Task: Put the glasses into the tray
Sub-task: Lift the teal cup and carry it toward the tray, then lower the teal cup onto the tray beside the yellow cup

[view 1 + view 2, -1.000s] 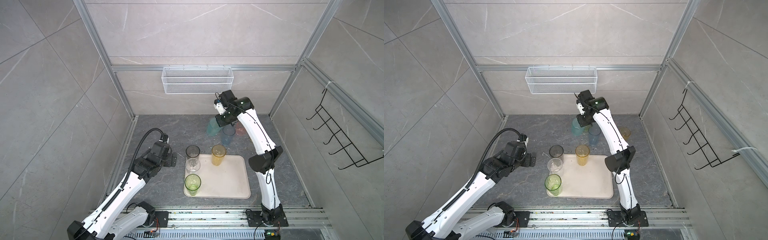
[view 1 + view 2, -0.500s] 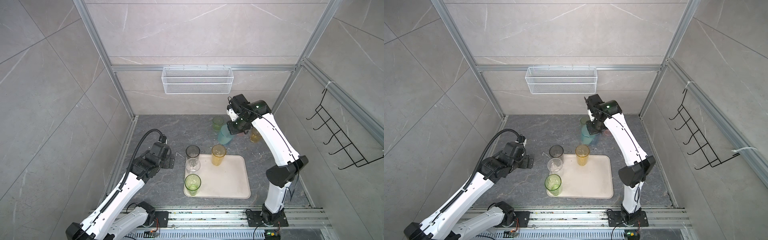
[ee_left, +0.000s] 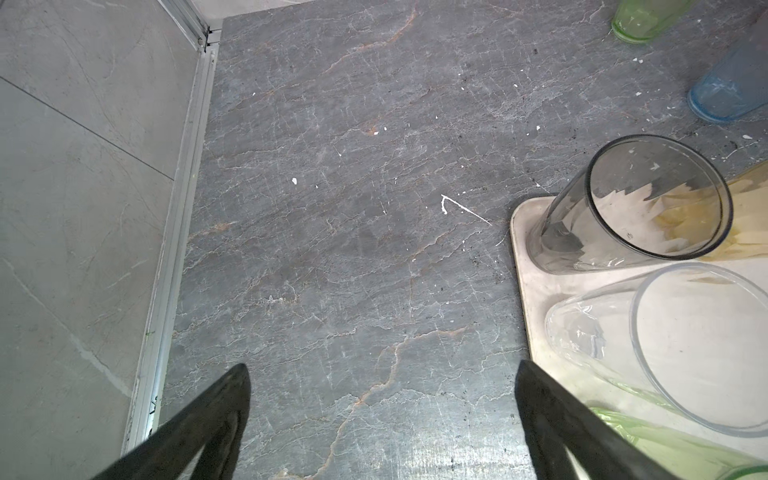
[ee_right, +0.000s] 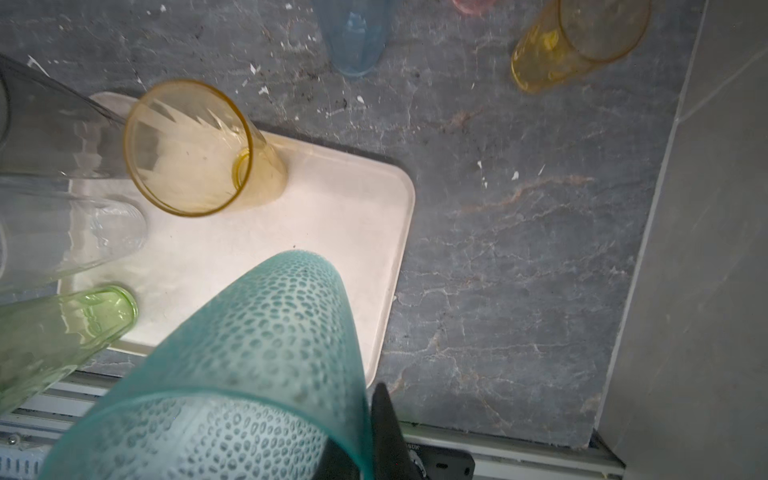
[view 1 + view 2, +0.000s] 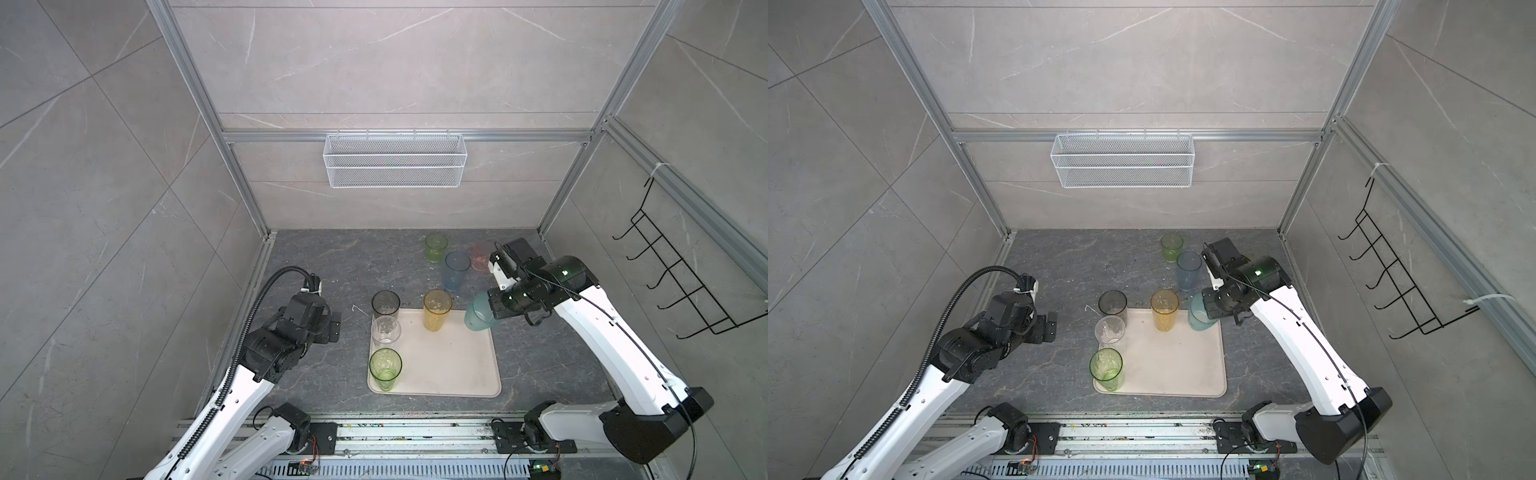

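**Teal glass** point(image 4: 266, 332): you hold it in the right gripper point(image 5: 491, 311), which is clenched on the wall at its rim. One black finger point(image 4: 386, 432) lies against the outside. The glass leans out from the tips, tilted, with its base over a bare corner stretch of the tray point(image 5: 453, 365). The base hangs clear above the tray.

**On the tray, ahead of that gripper:** the amber glass point(image 5: 436, 309) stands nearest, just beside the held glass but apart from it. Past it, the smoky grey glass point(image 5: 385, 305), clear glass point(image 5: 385, 330) and green glass point(image 5: 385, 368) stand upright in a row along the tray edge farthest from the tips.

**Off the tray, on the dark stone floor on the gripper's back-wall side:**
- The blue glass point(image 5: 456, 270) stands near the wrist.
- The second green glass point(image 5: 435, 248) stands beyond the blue one.
- The pink glass point(image 5: 480, 257) is partly hidden by the wrist.
- The second amber glass point(image 4: 577, 41) shows only in the right wrist view, close to the side wall.

**Left gripper** point(image 3: 382, 415): it is released, with its fingers point(image 3: 561, 424) spread wide over bare floor and holding nothing. The tray corner with the grey and clear glasses lies just off one fingertip, and the teal glass is well apart.

**Surroundings:** you see a white wire basket point(image 5: 395, 166) on the back wall and a black hook rack point(image 5: 685, 270) on the wall beyond the right arm.
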### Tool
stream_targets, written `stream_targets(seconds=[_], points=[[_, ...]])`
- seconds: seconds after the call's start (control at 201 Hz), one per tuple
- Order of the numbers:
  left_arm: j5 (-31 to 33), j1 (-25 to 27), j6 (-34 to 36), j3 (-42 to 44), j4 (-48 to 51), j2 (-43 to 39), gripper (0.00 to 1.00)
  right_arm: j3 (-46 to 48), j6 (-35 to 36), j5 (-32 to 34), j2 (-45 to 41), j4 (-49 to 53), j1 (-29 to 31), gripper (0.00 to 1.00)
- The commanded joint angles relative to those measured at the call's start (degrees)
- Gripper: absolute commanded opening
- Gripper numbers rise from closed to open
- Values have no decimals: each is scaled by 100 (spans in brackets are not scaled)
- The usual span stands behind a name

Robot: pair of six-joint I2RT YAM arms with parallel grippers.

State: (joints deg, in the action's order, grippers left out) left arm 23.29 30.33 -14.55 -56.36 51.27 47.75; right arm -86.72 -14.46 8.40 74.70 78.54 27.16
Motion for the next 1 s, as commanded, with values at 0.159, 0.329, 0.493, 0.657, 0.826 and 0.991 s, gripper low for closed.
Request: stream_targets(seconds=[0.159,0.329,0.493,0.657,0.826,0.991], points=[[-168,-44,-99,-201,54,120,99,1235,-682,210,-582,-638,484,0],[-187,-92,-106,-192,40,137,100,1806,-1126,384,-692,-1113,966,0],[-211,-154,-108,-183,15,146,99,2221,-1478,390,-552,-1623,1240,0],[-238,-194,-112,-182,14,167,100,2485,-1763,349,-293,-2086,1538,0],[-289,-216,-118,-177,6,189,99,2559,-1929,352,-33,-2347,1772,0],[-357,-279,-113,-185,-19,212,99,2523,-2047,434,137,-2391,1866,0]])
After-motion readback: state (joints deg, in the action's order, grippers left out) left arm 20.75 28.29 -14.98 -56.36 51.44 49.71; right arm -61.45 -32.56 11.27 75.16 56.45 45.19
